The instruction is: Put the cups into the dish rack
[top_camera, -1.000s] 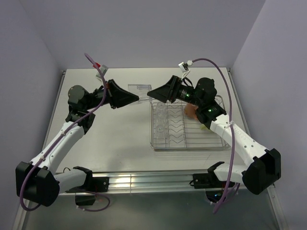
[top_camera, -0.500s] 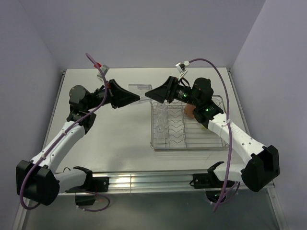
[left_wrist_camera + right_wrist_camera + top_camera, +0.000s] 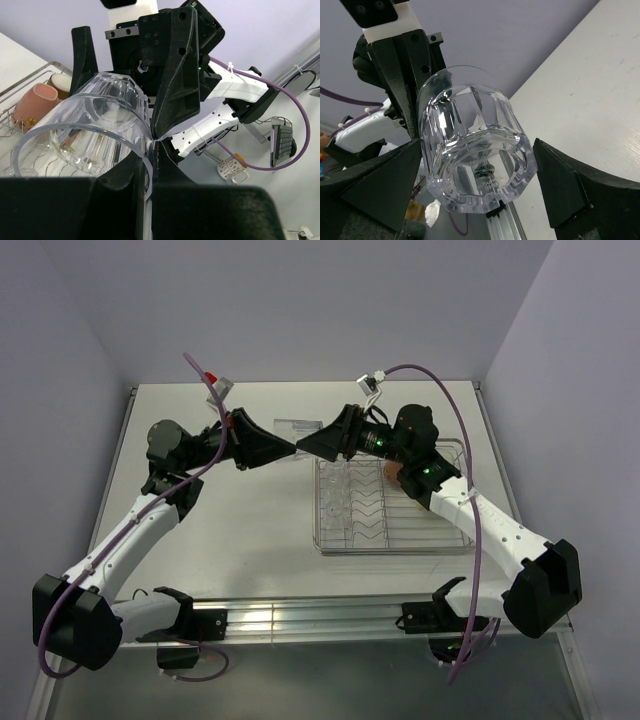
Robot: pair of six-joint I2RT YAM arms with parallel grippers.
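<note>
A clear glass tumbler hangs in the air between the two arms, left of the dish rack. My left gripper is shut on the tumbler's rim, one finger inside and one outside. My right gripper is open, and its fingers flank the tumbler's thick base with a gap on the right side. The left wrist view shows the right gripper's black fingers behind the tumbler. A pink-terracotta mug and clear tumblers sit in the rack.
The chrome wire rack stands on the right half of the white table, under the right arm. In the left wrist view the pink mug lies in the rack beside another cup. Grey walls close the back and sides.
My right gripper has moved left to meet the left gripper, and its open fingers now sit around the tumbler's base. The left gripper has shifted slightly right, still holding the tumbler.
</note>
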